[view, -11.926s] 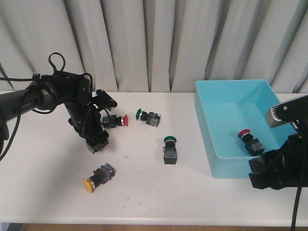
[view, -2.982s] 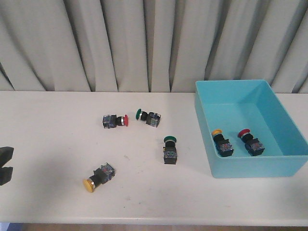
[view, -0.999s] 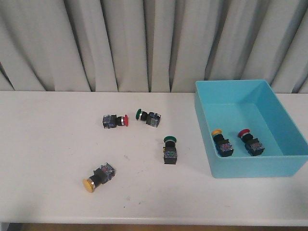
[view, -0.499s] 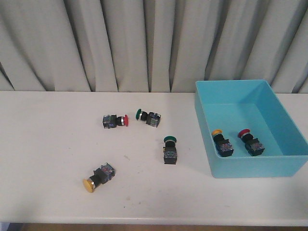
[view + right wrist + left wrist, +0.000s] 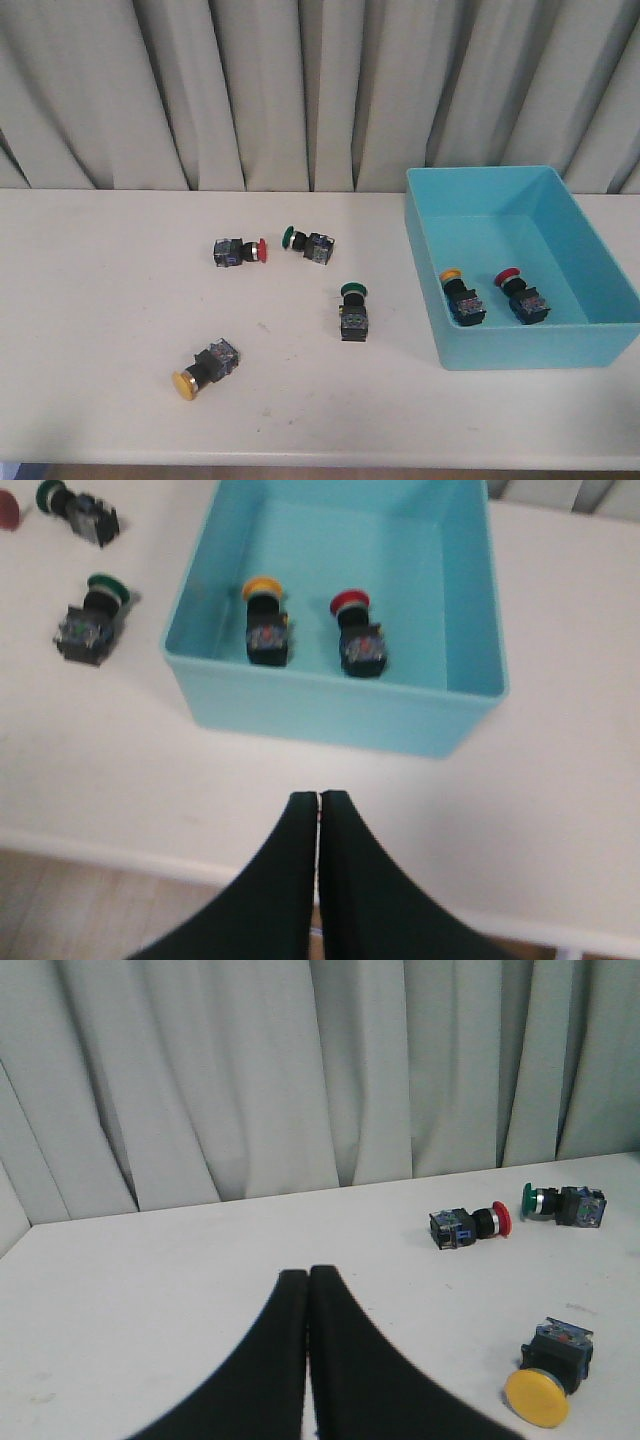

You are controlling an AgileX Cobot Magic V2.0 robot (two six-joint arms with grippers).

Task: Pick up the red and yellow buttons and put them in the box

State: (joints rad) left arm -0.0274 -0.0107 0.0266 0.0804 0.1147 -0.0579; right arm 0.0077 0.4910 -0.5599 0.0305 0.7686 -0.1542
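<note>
No arm is seen in the front view; both grippers are shown only by the wrist cameras — the left gripper [image 5: 308, 1278] and the right gripper [image 5: 318, 802], each pressed together, nothing held. One yellow button [image 5: 461, 299] and one red button [image 5: 522, 296] are lying in the box [image 5: 500, 351]; another red button [image 5: 241, 251] and another yellow button [image 5: 203, 369] are left on the table [image 5: 90, 300].

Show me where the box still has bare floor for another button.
Inside the box, the far half behind the yellow button and red button is bare. The near strip, where both sit side by side, is crowded.
</note>
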